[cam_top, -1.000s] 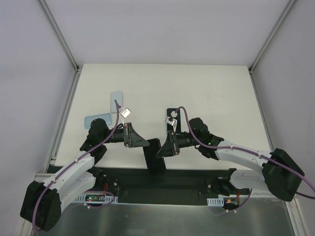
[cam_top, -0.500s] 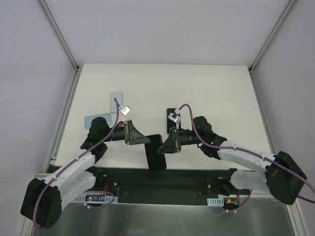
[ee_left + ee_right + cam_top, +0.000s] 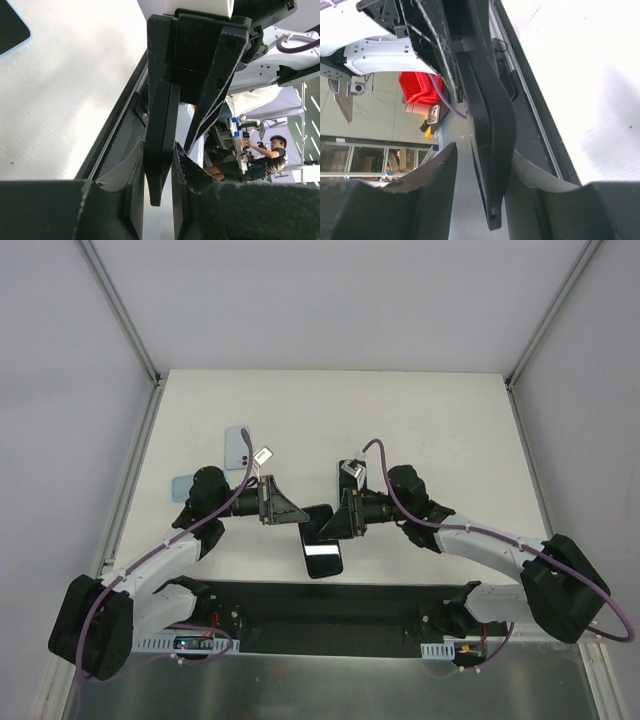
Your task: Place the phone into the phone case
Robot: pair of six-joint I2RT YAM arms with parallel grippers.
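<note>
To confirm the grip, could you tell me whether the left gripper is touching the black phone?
Touching: the left wrist view shows the black phone edge-on between the left gripper's fingers, both pressed against it.

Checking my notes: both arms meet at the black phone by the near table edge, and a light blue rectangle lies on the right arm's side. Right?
One slip: the light blue rectangle lies on the left arm's side, as the top external view shows. Both arms do meet at the black phone by the near table edge.

White table [image 3: 440, 420], red crate [image 3: 417, 87], seated person [image 3: 272, 152] beyond
</note>
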